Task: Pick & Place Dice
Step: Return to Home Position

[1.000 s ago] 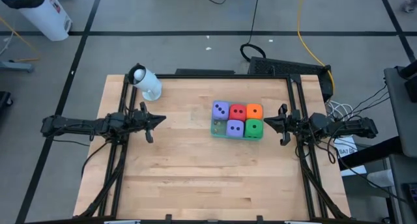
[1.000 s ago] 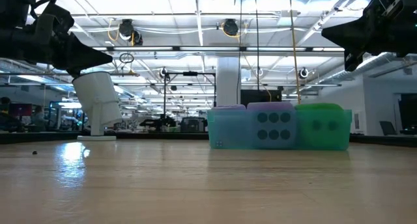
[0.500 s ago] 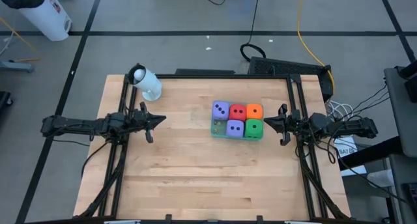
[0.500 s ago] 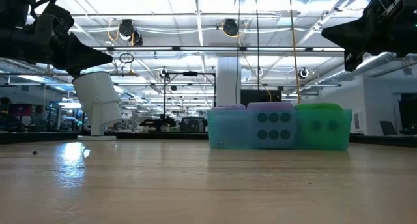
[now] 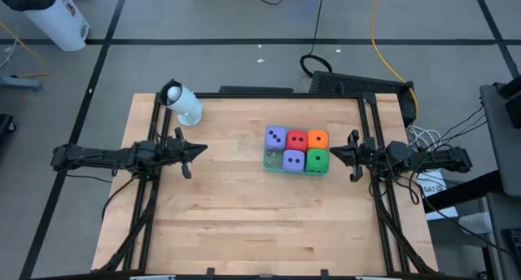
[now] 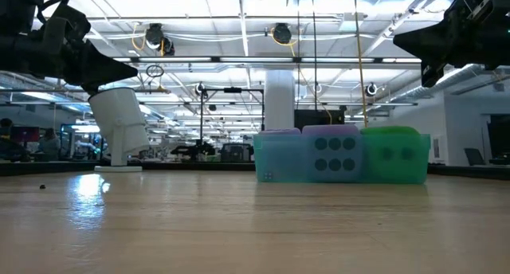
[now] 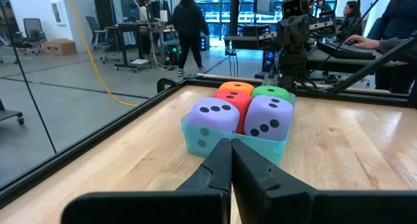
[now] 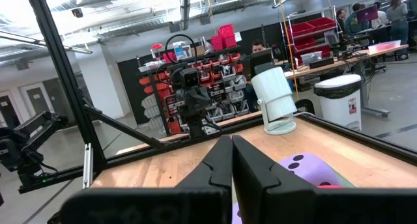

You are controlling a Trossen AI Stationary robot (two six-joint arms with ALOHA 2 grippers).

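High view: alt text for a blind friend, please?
Five coloured dice sit packed in a teal tray, right of centre on the wooden table. The left tool and right tool wait shut at opposite table edges.

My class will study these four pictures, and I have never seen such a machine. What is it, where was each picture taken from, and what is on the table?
It is a robot with two dark arms, each ending in a two-finger pincer. One picture looks straight down from above; one looks level across the table top; the other two come from cameras on each wrist. In the overhead view the left pincer and right pincer hang at opposite sides of the wooden table, both shut and holding nothing. Between them, nearer the right one, a teal tray holds five dice: two purple, one red, one orange, one green. A white device stands at a corner on the left arm's side.
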